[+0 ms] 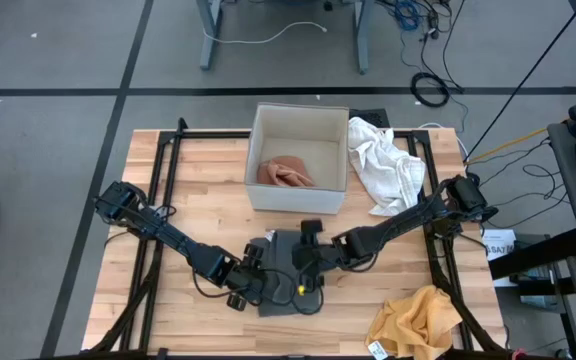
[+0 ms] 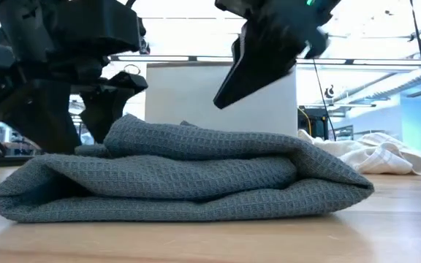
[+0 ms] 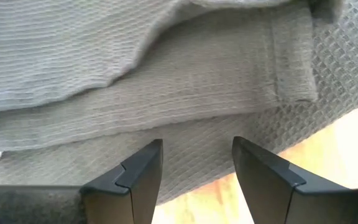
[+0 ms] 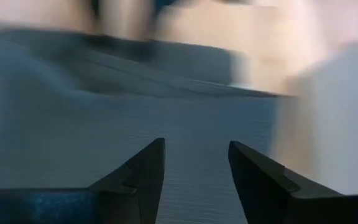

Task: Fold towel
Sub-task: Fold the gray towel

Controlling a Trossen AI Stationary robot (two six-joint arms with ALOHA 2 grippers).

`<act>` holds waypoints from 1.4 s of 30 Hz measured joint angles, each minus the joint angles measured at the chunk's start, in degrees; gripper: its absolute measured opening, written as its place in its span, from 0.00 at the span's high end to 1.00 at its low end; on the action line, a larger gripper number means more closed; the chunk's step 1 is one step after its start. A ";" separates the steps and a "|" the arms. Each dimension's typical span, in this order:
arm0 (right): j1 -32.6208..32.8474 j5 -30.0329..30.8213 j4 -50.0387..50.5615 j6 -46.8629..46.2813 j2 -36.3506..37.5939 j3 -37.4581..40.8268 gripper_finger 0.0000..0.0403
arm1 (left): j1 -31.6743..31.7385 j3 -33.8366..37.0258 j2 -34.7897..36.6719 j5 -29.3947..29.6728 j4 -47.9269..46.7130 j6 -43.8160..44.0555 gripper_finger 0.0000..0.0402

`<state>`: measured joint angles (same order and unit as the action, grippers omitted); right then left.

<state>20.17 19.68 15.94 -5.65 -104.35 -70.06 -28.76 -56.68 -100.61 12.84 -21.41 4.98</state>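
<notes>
A grey waffle-weave towel (image 1: 286, 262) lies folded in several layers on the wooden table, its thick stack showing in the low view (image 2: 196, 175). My left gripper (image 1: 258, 283) stands open, low at the towel's near left edge, and its wrist view (image 3: 197, 165) shows the fingers over the towel's border with nothing between them. My right gripper (image 1: 306, 258) is open and hangs clear above the towel's top layer (image 2: 251, 73), fingers slanting down. Its wrist view (image 4: 194, 165) looks across the towel's flat top (image 4: 166, 112).
A white box (image 1: 298, 190) holding a pink cloth (image 1: 286, 172) stands just beyond the towel. A crumpled white cloth (image 1: 388, 165) lies at the far right, and a yellow cloth (image 1: 418, 320) at the near right corner. Bare wood (image 1: 188, 190) lies to the left.
</notes>
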 joint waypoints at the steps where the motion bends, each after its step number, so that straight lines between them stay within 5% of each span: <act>1: 0.50 -3.73 -1.29 -2.37 -0.32 0.00 0.58 | -0.09 -0.41 0.02 0.12 -0.63 0.08 0.50; 8: 5.52 -9.18 -16.11 -6.54 -7.42 -0.04 0.58 | 0.21 -0.54 0.04 0.09 -0.94 0.31 0.50; 25: 7.17 -3.36 -31.41 -8.56 -14.60 -0.62 0.58 | 4.14 -0.46 -1.04 -2.23 -0.52 0.52 0.50; 35: 7.67 4.03 -25.37 -4.68 -18.44 -5.09 0.62 | 4.45 -0.53 -2.82 -2.49 2.23 -0.47 0.50; 42: 7.54 1.76 -23.27 -5.62 -18.44 -5.11 0.74 | 5.16 -0.48 -2.85 -2.91 2.79 -0.82 0.50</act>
<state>27.71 21.44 -7.33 -11.27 -122.78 -75.18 -23.60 -57.17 -103.46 9.93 -18.62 4.16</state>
